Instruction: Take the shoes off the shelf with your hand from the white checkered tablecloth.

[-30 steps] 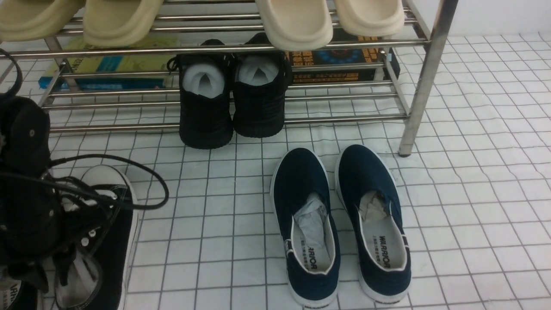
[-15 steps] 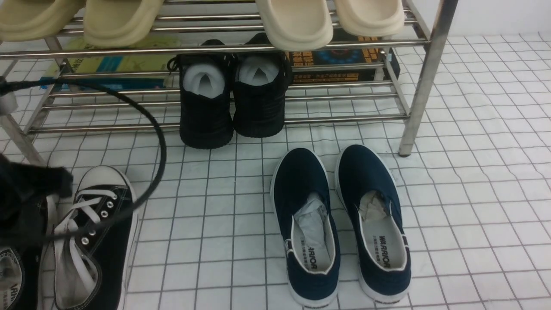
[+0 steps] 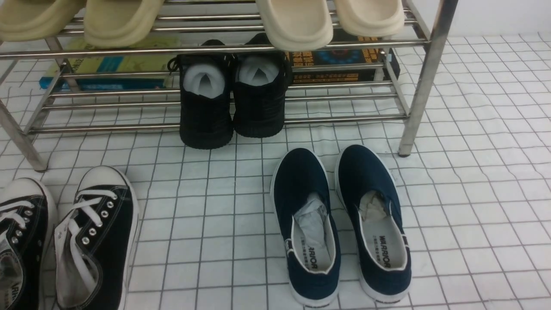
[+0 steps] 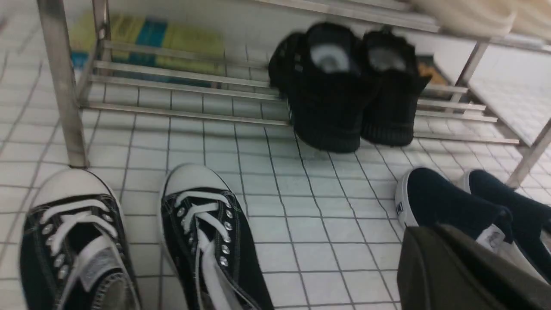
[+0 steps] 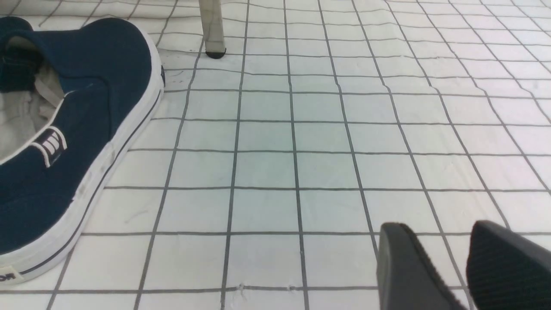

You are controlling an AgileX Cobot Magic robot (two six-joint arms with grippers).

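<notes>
The two black canvas sneakers with white laces stand side by side on the white checkered tablecloth [image 3: 224, 206] at the front left, one [image 3: 97, 241] beside the other [image 3: 19, 241]. They also show in the left wrist view [image 4: 206, 232]. They are in front of the steel shelf [image 3: 424, 77], clear of its rods. My left gripper shows only as a blurred dark finger [image 4: 443, 267] near the navy shoes, apart from the sneakers; its jaws cannot be read. My right gripper [image 5: 447, 258] is open and empty, low over bare cloth.
All-black knit shoes [image 3: 232, 99] sit on the shelf's lower tier. Beige slippers [image 3: 297, 21] lie on the upper tier. Navy slip-ons [image 3: 340, 224] stand on the cloth right of centre. Books [image 3: 107, 69] lie behind the lower rods. A shelf leg [image 5: 212, 30] stands near the right gripper.
My left arm and its cable have drawn back out of the front view. Both sneakers now stand uncovered on the cloth.
</notes>
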